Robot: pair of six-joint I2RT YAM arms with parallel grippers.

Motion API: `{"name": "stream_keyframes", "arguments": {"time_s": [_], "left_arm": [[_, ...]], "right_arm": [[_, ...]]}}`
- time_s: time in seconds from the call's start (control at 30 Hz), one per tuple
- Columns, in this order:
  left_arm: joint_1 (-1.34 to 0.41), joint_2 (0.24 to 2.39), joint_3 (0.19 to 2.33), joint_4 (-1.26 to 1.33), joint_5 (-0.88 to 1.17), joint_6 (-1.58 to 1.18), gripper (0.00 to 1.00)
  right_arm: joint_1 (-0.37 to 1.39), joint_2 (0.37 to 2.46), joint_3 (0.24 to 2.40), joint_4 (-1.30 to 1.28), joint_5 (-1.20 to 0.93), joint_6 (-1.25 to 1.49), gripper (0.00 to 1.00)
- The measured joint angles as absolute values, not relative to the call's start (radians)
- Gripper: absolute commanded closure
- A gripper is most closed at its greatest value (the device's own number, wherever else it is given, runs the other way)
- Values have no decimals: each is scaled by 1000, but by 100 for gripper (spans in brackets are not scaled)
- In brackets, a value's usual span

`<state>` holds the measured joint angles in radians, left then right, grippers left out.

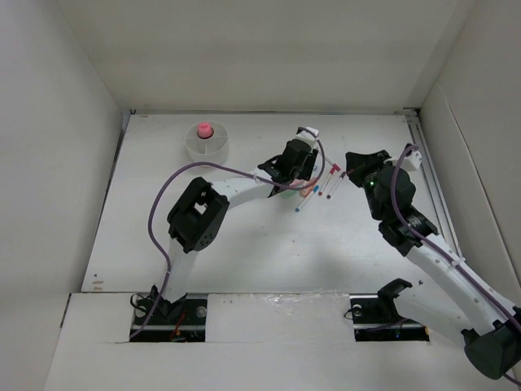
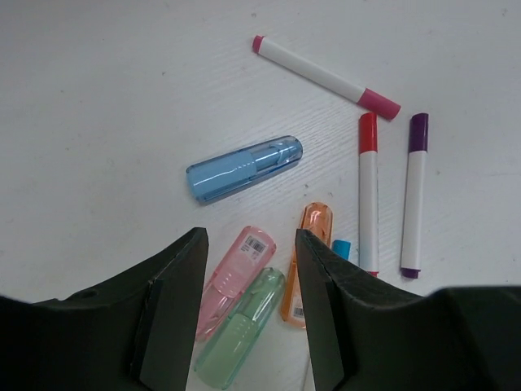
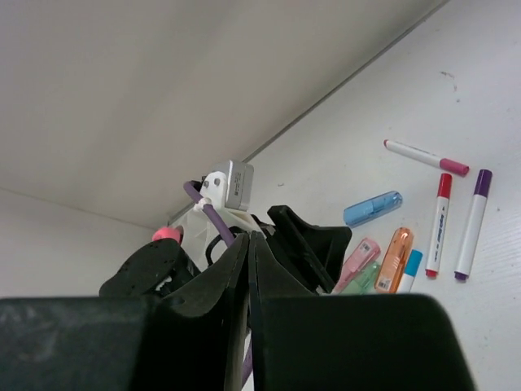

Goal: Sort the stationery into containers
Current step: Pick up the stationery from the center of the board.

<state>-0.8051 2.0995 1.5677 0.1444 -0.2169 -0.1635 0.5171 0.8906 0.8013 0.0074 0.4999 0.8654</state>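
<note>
My left gripper is open, its jaws hanging over a pink capsule and a green capsule that lie side by side. An orange capsule lies just right of them, and a blue capsule further ahead. A pink-capped pen, a red-capped pen, a purple-capped pen and a blue-capped pen tip lie to the right. My right gripper is shut and empty, raised right of the pile. The white bowl holds a pink-topped stubby item.
White walls close in the table on the left, back and right. A rail runs along the right edge. The left arm's purple cable arcs over the table between bowl and pile.
</note>
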Motion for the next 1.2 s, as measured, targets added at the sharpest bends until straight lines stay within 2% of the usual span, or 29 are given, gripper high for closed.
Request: {"name": "stream_keyframes", "arguments": {"time_s": [0.07, 0.13, 0.23, 0.33, 0.37, 0.5, 0.73, 0.97, 1.2], "left_arm": [[-804, 2099, 1560, 145, -211, -153, 57], [-803, 2099, 1558, 147, -208, -139, 54], [-800, 2099, 1560, 153, -202, -103, 50], [-799, 2127, 1603, 144, -196, -48, 44], [-799, 2147, 1634, 140, -191, -25, 41], [-799, 2230, 1736, 113, -171, 52, 36], [-791, 2329, 1852, 39, -113, 142, 36], [-765, 2415, 2000, -30, -47, 190, 36], [-756, 2462, 2045, -78, -32, 215, 36]], "right_arm": [[510, 889, 801, 8, 500, 873, 87], [509, 892, 801, 8, 497, 879, 74], [503, 912, 801, 8, 488, 887, 62], [498, 945, 801, 6, 474, 889, 57], [495, 952, 801, 5, 471, 889, 57], [483, 952, 801, 1, 466, 889, 56], [432, 911, 801, -1, 464, 893, 56], [364, 811, 759, -1, 456, 899, 49], [327, 808, 755, -1, 412, 900, 49]]}}
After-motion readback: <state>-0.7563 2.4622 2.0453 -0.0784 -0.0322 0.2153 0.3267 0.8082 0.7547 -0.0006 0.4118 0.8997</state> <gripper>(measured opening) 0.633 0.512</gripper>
